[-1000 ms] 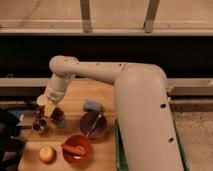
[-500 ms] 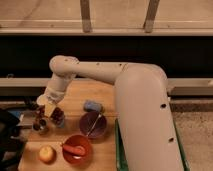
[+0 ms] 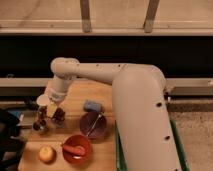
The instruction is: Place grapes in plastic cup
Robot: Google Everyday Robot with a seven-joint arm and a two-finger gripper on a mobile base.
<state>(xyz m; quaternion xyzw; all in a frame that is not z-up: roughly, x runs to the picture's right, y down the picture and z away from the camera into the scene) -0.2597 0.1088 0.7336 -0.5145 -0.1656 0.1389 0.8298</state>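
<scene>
My gripper [image 3: 51,110] hangs low over the left side of the wooden table [image 3: 80,92], at the end of the white arm that reaches in from the right. The dark reddish-purple grapes [image 3: 59,117] sit right beside it, at its lower right; I cannot tell whether they touch. The small light-blue plastic cup [image 3: 92,105] stands to the right of the gripper, a cup's width or two away, just behind the purple bowl [image 3: 92,125].
A shiny metal cup [image 3: 40,126] stands close to the gripper's left. A red bowl [image 3: 76,149] holding something reddish and an apple [image 3: 47,153] are at the front. The arm's bulky body [image 3: 142,120] covers the table's right edge.
</scene>
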